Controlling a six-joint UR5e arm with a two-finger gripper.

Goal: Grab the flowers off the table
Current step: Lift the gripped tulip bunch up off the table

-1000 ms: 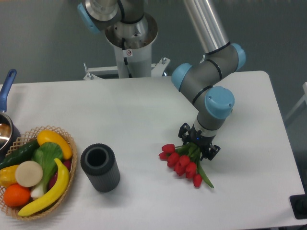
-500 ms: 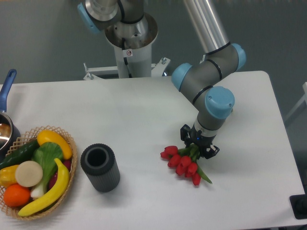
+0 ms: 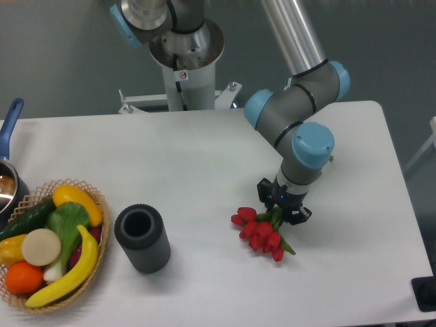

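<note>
The flowers [image 3: 259,231], a bunch of red tulips with green stems and leaves, lie just below my gripper [image 3: 283,208] at the right middle of the white table [image 3: 204,163]. The gripper's black fingers are shut on the green stems, and the red heads point down and to the left. The bunch still rests on the tabletop, with a faint shadow under it. The stem ends are hidden behind the gripper.
A dark ribbed cylindrical vase [image 3: 142,238] stands upright left of the flowers. A wicker basket [image 3: 95,197] of fruit and vegetables sits at the front left edge. A pot with a blue handle [image 3: 9,122] pokes in at the far left.
The gripper has kept hold of the stems at the same height. The tulip bunch has barely shifted.
</note>
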